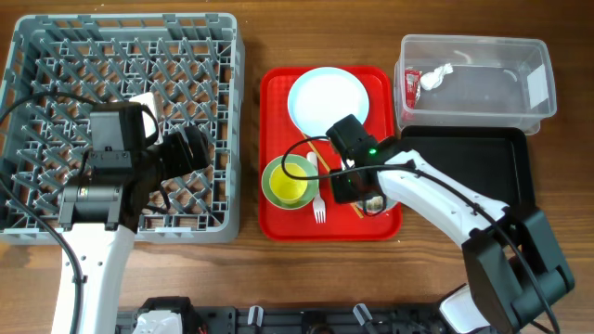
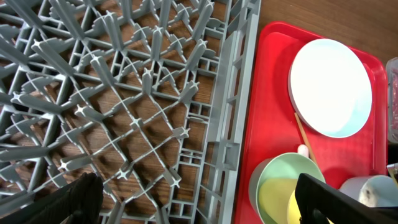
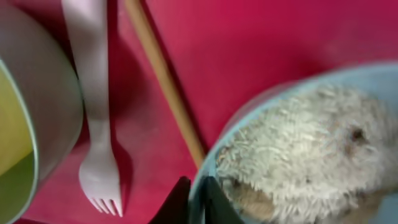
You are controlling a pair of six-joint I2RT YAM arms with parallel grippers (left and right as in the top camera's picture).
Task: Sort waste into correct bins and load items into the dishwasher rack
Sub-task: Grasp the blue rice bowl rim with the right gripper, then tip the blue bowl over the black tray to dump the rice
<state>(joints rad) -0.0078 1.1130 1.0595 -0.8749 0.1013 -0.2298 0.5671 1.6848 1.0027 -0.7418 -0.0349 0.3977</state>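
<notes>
Wooden tabletop [image 1: 251, 37]: on its red tray [image 1: 278, 186] the bowl [image 3: 261, 99] of rice [image 3: 298, 149] is pinched at the rim by the closed right tool [image 3: 196, 199]. Scrap-dumping is judged in hand; a level lift toward the black tray [image 1: 464, 158] is needed. Left tool [image 2: 199, 199] is spread wide, empty, over the rack [image 1: 121, 56].

Grey rack [image 2: 236, 124] sits beside red tray [image 2: 268, 93] holding plate [image 2: 329, 87] and green bowl [image 2: 286, 165].

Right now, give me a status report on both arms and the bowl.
Left gripper open, over dishwasher rack. Right gripper shut on light-blue bowl rim, rice scraps inside. Chopstick alongside bowl on red tray.
</notes>
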